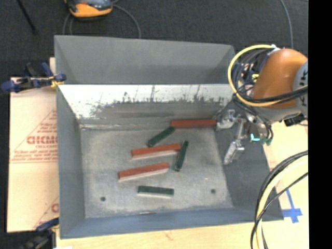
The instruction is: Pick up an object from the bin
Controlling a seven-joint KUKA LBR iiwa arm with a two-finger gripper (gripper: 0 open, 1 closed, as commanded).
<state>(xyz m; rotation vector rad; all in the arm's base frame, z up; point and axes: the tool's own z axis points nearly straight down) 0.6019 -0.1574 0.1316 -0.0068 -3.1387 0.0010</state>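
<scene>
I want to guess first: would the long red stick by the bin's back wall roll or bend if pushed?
It probably won't roll: the red stick looks flat-sided, like a bar. It lies straight, so likely stiff. It may slide on the metal bin floor.

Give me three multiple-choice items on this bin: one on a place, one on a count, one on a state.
1. Where is the end effector?
A. By the bin's right wall.
B. By its left wall.
C. Over the middle bars.

2. How many red bars lie in the bin?
A. One.
B. Three.
C. Five.

3. How does the green bar nearest the front lie?
A. Across a red bar.
B. Propped on a wall.
C. Flat, apart from the others.

Key: 1 A, it hangs at the bin's right side; 2 B, one lies by the back wall and two in the middle; 3 C, bare floor shows all round it.
</scene>
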